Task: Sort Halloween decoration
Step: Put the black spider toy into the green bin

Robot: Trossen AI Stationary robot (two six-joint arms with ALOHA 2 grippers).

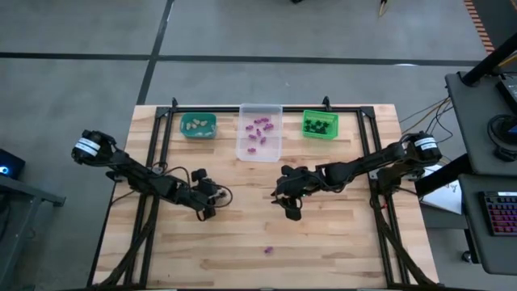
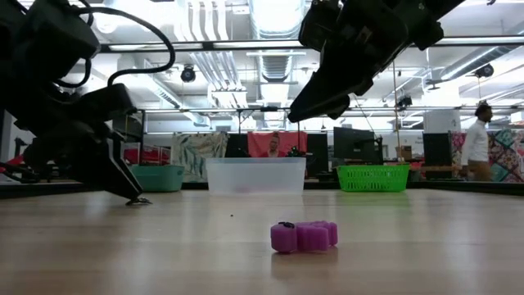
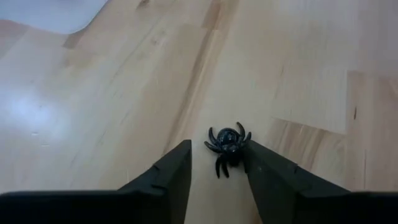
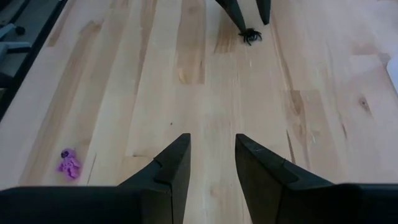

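The black spider (image 3: 227,144) lay flat on the desk (image 1: 323,242) left of centre, partly hidden between the left gripper's (image 3: 217,163) parted fingers, while the right gripper (image 4: 212,155) hovered with fingers apart, empty.

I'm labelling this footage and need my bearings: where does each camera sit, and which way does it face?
High: overhead, straight down on table, both arms.
Low: table height, level across purple trinket toward bins; arms hang above.
Left wrist: on left arm, past left end effector at black spider.
Right wrist: on right arm, past right end effector over wood.
Shared: right wrist also shows spider and purple trinket.
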